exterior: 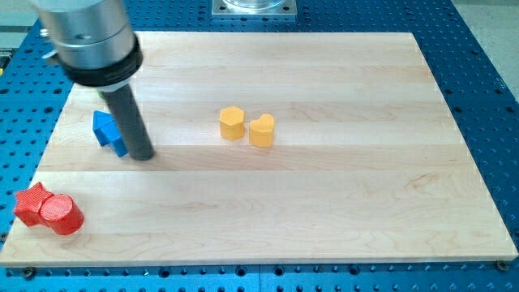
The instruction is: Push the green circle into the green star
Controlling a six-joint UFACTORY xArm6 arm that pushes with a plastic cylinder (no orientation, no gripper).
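No green circle or green star clearly in view, just a bit of a green block behind my arm (no fingers here, nothing held). My tip [143,156] touches the blue block [108,130] near the left edge, so pushing now probably just shifts that.

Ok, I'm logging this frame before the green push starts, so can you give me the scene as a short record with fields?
tip: my tip is on the board, touching or just right of the blue block
yellow blocks: a hexagon-like block and a heart, side by side near the centre
red blocks: a star and a cylinder, touching, at the view's bottom left corner
green circle: not clearly visible, just a bit of a green block behind my arm
green star: not clearly visible
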